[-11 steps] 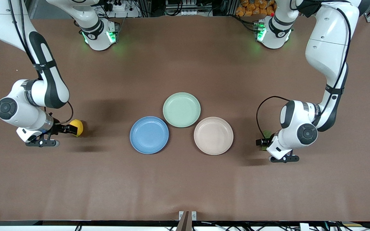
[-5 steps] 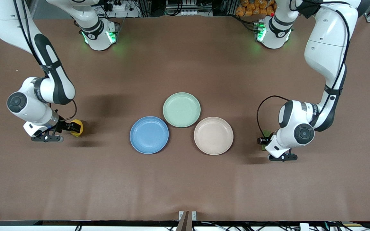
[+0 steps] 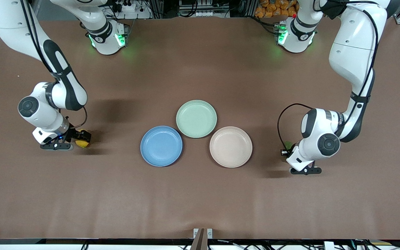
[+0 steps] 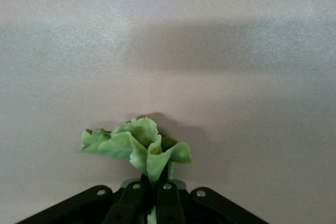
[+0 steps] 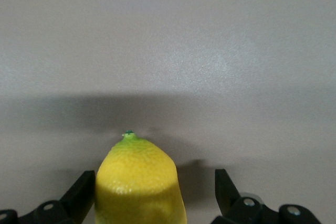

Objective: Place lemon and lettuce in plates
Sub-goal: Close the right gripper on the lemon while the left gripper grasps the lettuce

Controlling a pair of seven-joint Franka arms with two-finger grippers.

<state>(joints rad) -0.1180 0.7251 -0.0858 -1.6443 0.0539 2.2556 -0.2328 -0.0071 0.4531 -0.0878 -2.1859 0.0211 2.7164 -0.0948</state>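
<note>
The left arm reaches down from its base, elbow bent high and wrist folded low over the brown surface [image 3: 200, 201], so that the left tool [image 3: 284, 152] sits at the surface toward the left arm's end, at about three o'clock from the beige-white plate [image 3: 231, 147]. Its fingers [image 4: 137, 203] are clenched on the lettuce [image 4: 137, 145], whose ruffled green leaf fans out past the fingertips while its narrow end is pinched between them; the leaf's long axis runs across the line of the fingers. The right arm is bent in the same folded way, with the right tool [image 3: 82, 137] low at the right arm's end of the surface, at about nine o'clock from the blue plate [image 3: 161, 146]. This tool is released, its two fingers [image 5: 81, 195] standing wide on either side of the lemon [image 5: 140, 182], one close against the skin and the other well apart from it. The lemon lies on the surface with its long axis along the tool's reach, its small green-tipped end pointing away from the wrist. There is one lemon, one lettuce piece and three plates: the blue and the beige-white ones nearest the front camera, and a pale green plate [image 3: 196, 118] farther off, between them at twelve o'clock. All three plates hold nothing.
</note>
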